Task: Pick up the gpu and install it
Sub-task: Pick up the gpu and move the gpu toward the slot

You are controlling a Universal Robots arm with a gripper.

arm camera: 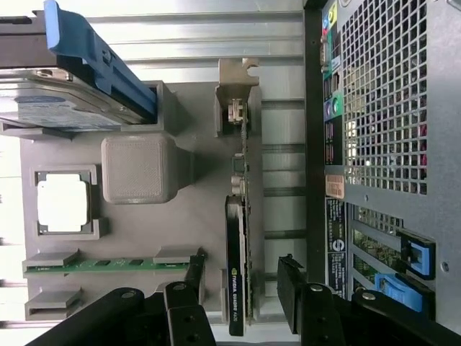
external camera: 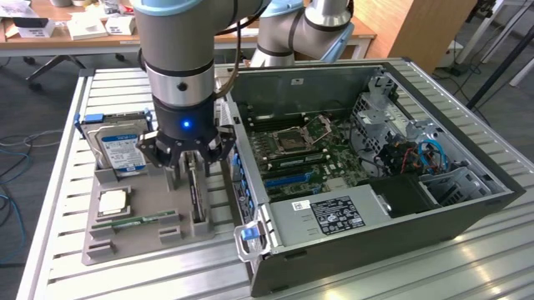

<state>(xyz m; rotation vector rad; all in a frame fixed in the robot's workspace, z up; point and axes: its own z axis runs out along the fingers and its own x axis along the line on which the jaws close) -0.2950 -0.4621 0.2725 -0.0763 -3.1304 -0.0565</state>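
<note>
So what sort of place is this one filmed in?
Probably a robotics lab set up for PC assembly: an open computer case on a slatted metal table, a grey parts tray holding the gpu, a desk behind.

Thin flat dark gpu card (arm camera: 235, 281), narrow edge: "NVIDIA QUADRO" printed lengthwise. Black-and-white label (external camera: 336, 212) on silver power supply box (external camera: 284, 232): print illegible.

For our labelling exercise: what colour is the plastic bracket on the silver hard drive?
Blue: the plastic bracket shows clearest in the wrist view.
</note>
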